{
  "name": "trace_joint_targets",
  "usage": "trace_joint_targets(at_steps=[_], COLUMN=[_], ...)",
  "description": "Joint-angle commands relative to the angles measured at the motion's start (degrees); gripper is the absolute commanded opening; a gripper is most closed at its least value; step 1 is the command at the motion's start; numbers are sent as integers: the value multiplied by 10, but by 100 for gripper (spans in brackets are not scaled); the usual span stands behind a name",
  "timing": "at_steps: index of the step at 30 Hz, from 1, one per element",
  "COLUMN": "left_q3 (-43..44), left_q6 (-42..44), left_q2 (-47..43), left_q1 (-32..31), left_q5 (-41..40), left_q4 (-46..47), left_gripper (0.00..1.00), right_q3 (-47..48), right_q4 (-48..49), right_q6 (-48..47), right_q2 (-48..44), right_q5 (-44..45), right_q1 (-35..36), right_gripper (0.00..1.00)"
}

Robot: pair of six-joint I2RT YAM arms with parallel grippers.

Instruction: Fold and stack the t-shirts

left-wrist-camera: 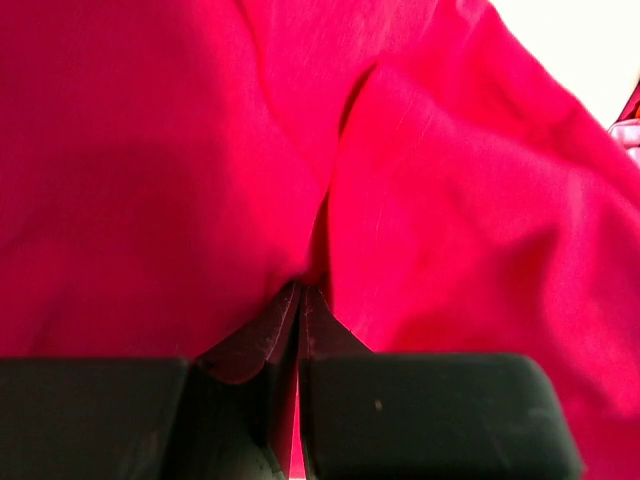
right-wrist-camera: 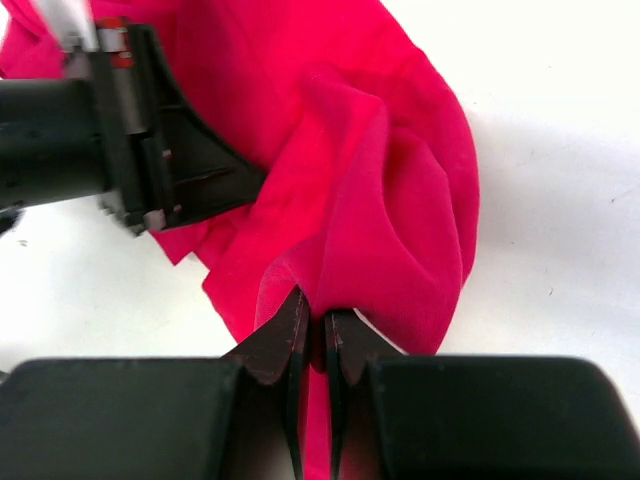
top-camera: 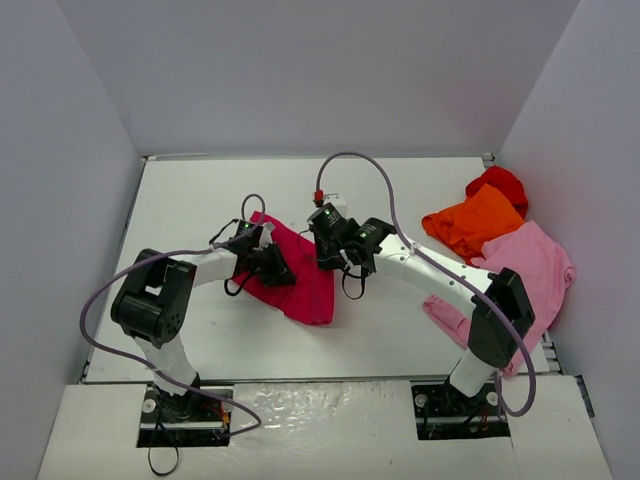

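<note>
Clamped tight, the left pincer (left-wrist-camera: 300, 300) pinches a ridge of the crimson-magenta t-shirt (left-wrist-camera: 150, 160) between its black, wedge-tipped fingers. Soft matte cloth bulges in two rounded folds right above the tips and fills nearly that whole wrist view. The right pincer (right-wrist-camera: 315, 325) is likewise closed on the same garment, its dark tapered fingers nipping a thin gathered edge from which the fabric rises in a puffed, creased lobe.

Both grips sit around the middle of the smooth white surface (top-camera: 240, 195), the left one at the shirt's left side and the right one at its right side, the two close together. Between and below them the shirt lies as a crumpled, roughly oblong heap, its lower end pointing toward the near edge.

Along the right edge a light pink t-shirt (top-camera: 535, 265) sprawls limp and wrinkled, partly behind the right arm. Just beyond it, touching, lies a bunched orange t-shirt (top-camera: 475, 225). Farthest, toward the far right corner, a small bright red t-shirt (top-camera: 500, 183) shows as a rounded lump.
</note>
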Motion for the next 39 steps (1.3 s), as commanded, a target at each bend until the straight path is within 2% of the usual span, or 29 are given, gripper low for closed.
trace_joint_targets(at_steps=[1, 5, 7, 11, 16, 28, 39], left_q3=[33, 95, 102, 78, 60, 14, -13], left_q6=[53, 117, 134, 141, 160, 163, 157], left_q2=[-117, -181, -203, -252, -270, -271, -267], left_q1=[21, 55, 84, 137, 164, 180, 185], left_q5=[-55, -120, -125, -135, -156, -164, -138], left_q4=[-79, -208, -238, -242, -263, -250, -221], left_gripper=[0, 0, 0, 0, 0, 0, 0], right_q3=[24, 30, 44, 72, 122, 309, 493], right_q4=[-3, -4, -3, -3, -4, -7, -10], right_q6=[-22, -26, -31, -40, -55, -72, -48], right_q2=[7, 11, 16, 38, 87, 245, 359], right_q5=[3, 4, 3, 2, -6, -68, -123], right_q1=[-3, -4, -4, -4, -5, -7, -30], right_gripper=[0, 0, 0, 0, 0, 0, 0])
